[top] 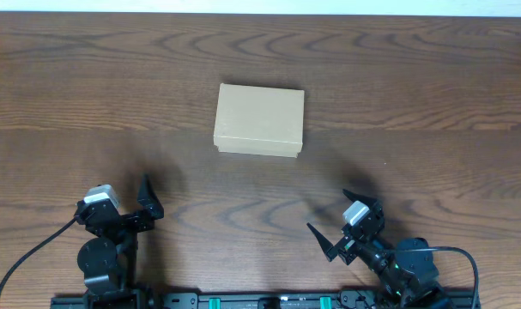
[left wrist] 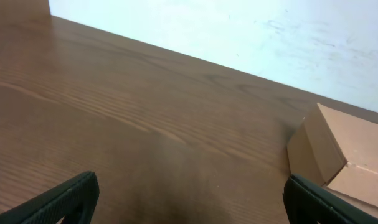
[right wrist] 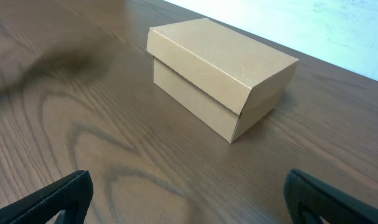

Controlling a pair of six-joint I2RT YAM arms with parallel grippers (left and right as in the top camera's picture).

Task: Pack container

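Observation:
The container (top: pixel 259 119) is a small tan cardboard box with its flap lid shut, standing on the wooden table near the middle. It also shows in the right wrist view (right wrist: pixel 220 71) and at the right edge of the left wrist view (left wrist: pixel 341 155). My left gripper (top: pixel 147 202) is open and empty at the front left, well short of the box. My right gripper (top: pixel 337 225) is open and empty at the front right, also apart from the box. Nothing else of the task shows.
The dark wooden table (top: pixel 432 86) stretches around the box. A pale wall (left wrist: pixel 238 31) runs behind its far edge. Black cables (top: pixel 20 262) trail from the arm wrists at the front edge.

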